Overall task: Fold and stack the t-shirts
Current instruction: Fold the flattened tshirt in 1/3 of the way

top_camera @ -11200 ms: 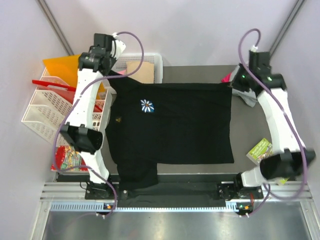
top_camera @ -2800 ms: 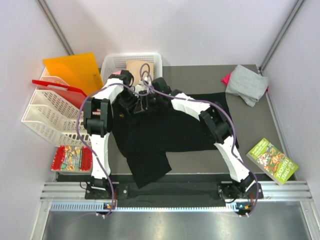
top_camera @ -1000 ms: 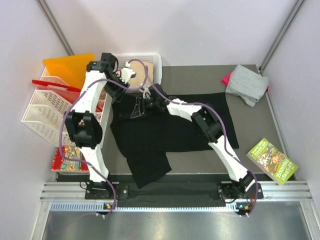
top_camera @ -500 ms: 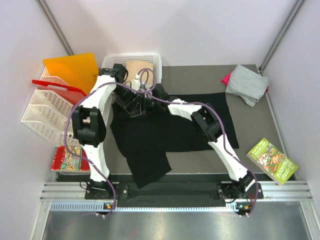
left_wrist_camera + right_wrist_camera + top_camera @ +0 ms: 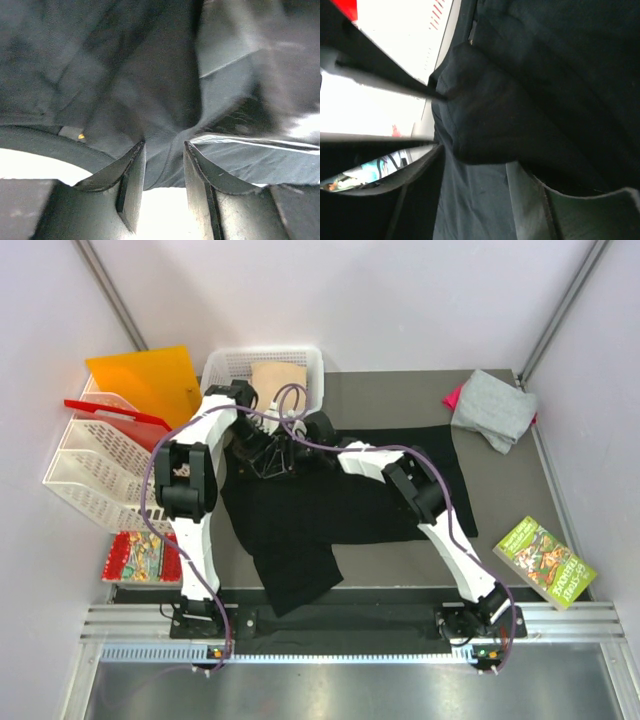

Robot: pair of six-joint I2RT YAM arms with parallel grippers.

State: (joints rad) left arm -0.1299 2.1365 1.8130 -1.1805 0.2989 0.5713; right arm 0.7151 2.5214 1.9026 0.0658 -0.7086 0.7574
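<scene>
Top external view: left arm, a second ago out toward white mesh basket point(image 5: 225, 368), now swung back in. Both wrists meet over upper-left corner of large black cloth t-shirt point(image 5: 350, 505), which lies part-folded on worktop point(image 5: 400, 390). Judgement: regrasp for next fold; stacking not begun. Left wrist view alone shows left fingers point(image 5: 131, 175) apart over cloth ridge. Right wrist view: right fingers point(image 5: 422, 192) spread astride bunched cloth; whether gripping, cannot tell.
</scene>
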